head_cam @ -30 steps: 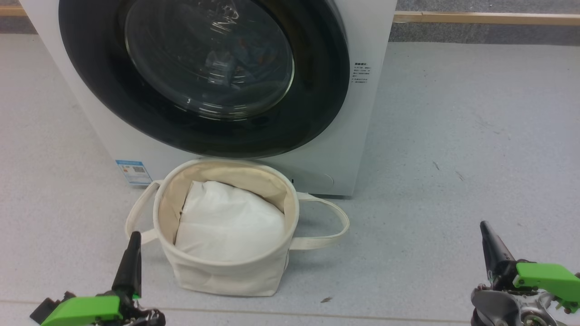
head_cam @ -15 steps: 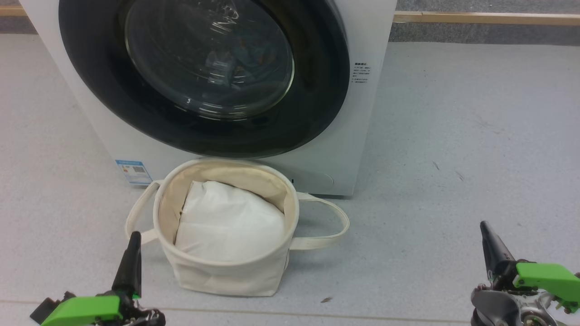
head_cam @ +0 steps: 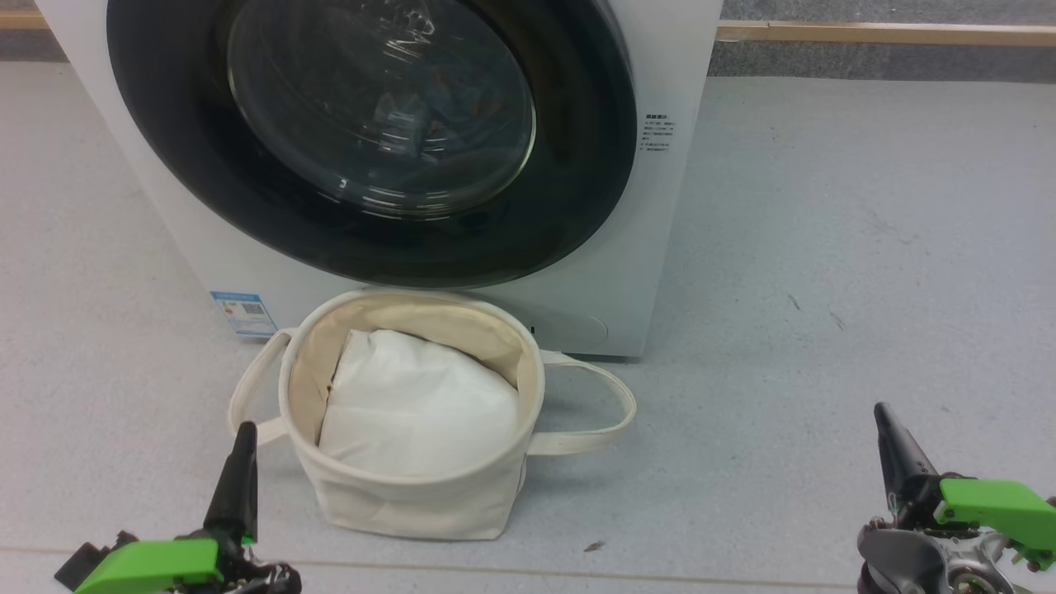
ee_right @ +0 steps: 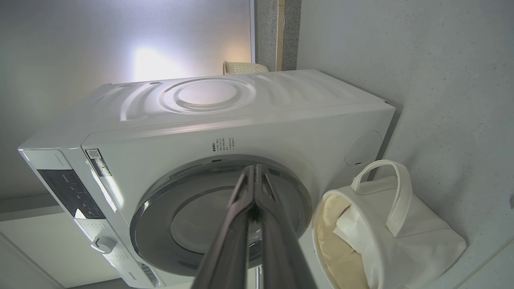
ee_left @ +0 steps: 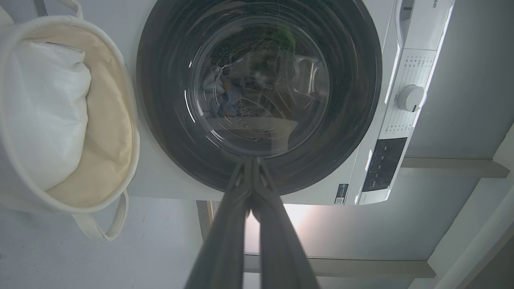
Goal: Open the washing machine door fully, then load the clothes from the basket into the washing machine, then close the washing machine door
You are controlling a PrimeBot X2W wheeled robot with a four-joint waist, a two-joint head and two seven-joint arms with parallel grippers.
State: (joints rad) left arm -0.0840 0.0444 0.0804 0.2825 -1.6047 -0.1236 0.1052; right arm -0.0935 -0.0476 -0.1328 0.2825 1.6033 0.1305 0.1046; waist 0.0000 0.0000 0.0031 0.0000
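Head view: washing machine door [head_cam: 371, 140] closed flush against white washing machine [head_cam: 660, 247]. Cream canvas basket [head_cam: 412, 503] on grey floor [head_cam: 825, 247], just before washer's lower front, strap handles looped to either side; plain white cloth bundle [head_cam: 412, 404] inside. Left gripper [head_cam: 245, 431] at lower left, near basket, fingers pressed together, empty. Right gripper [head_cam: 881, 412] at lower right, well apart from basket, fingers likewise together, empty. Left wrist view: clothes [ee_left: 225, 102], bluish with orange print, dimly visible behind door glass.
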